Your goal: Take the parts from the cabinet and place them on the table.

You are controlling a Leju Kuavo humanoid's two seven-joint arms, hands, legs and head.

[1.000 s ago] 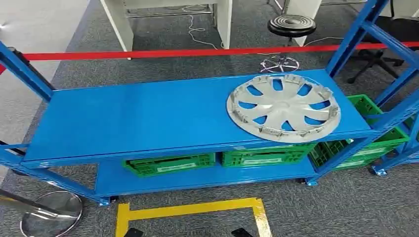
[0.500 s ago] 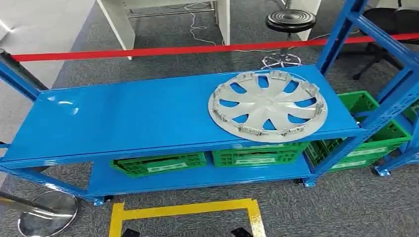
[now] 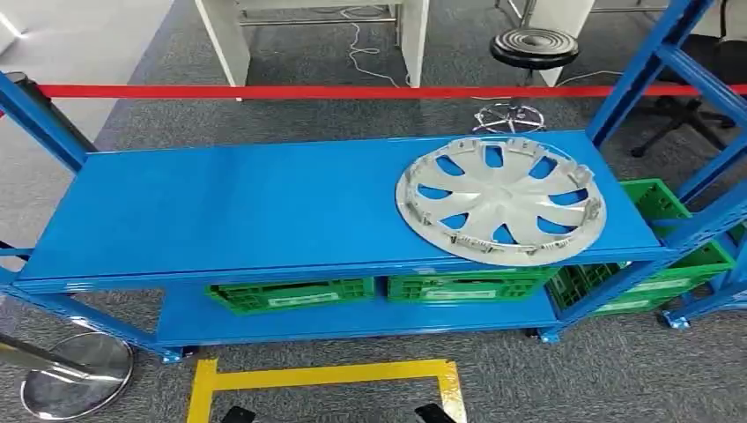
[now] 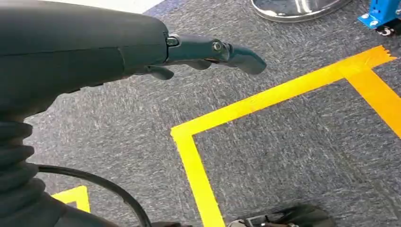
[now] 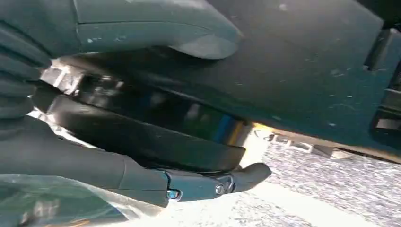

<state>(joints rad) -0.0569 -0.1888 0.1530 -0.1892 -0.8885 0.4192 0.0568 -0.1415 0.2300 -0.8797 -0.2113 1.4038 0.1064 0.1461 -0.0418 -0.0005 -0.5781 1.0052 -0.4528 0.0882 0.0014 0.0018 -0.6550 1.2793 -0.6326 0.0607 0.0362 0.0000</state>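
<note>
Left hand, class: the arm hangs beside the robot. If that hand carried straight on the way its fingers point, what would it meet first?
Probably the grey carpet. The left hand holds nothing, and nothing else lies plainly ahead of its fingers; depth is unclear.

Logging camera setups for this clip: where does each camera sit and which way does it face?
Head view: high on the body, looking down at the hubcap on the blue rack.
Left wrist view: behind the left hand, facing carpet.
Right wrist view: behind the right hand, against dark body parts.
Head and left wrist views share the yellow floor tape.
</note>
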